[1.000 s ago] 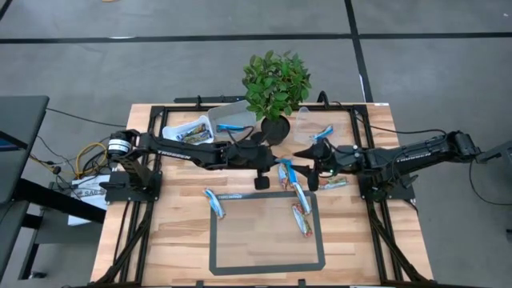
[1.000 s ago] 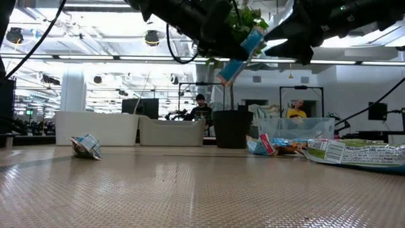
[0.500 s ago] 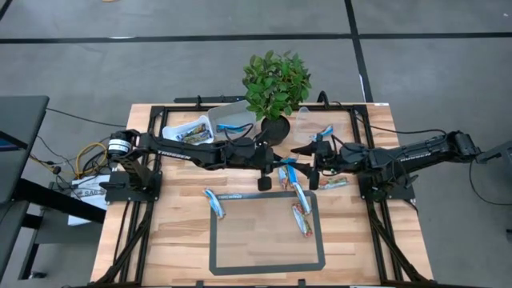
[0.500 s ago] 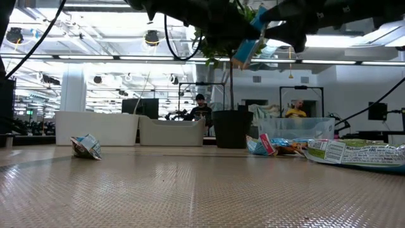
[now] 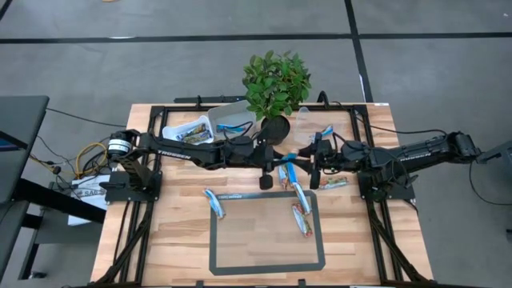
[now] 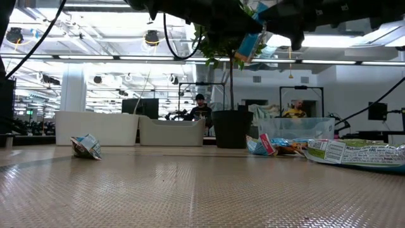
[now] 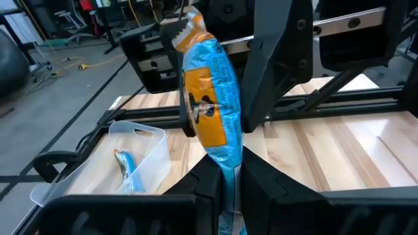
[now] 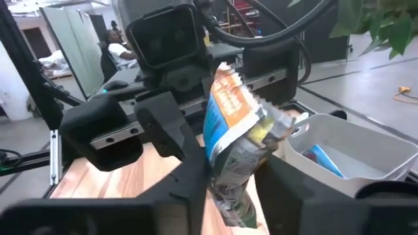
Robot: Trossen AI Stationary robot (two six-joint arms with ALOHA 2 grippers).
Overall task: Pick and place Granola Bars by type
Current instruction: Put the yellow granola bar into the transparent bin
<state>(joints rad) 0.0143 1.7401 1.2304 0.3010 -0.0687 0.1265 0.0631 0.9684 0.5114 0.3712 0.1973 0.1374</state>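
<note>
Both arms have come closer together over the middle of the table (image 5: 176,240), and the blue bar (image 6: 249,43) now hangs higher than it did a second ago. The left gripper (image 7: 225,173) is pinched tight on one end of that blue bar, holding it up in the air. The right gripper (image 8: 225,176) is closing its fingers on the same bar, probably so one arm can pass it to the other. From above, the bar is mostly hidden by the arms. The wrist views show it clearly, plus a clear tub (image 7: 140,153) behind with one blue bar inside. Other bars (image 5: 302,218) lie on the table.
</note>
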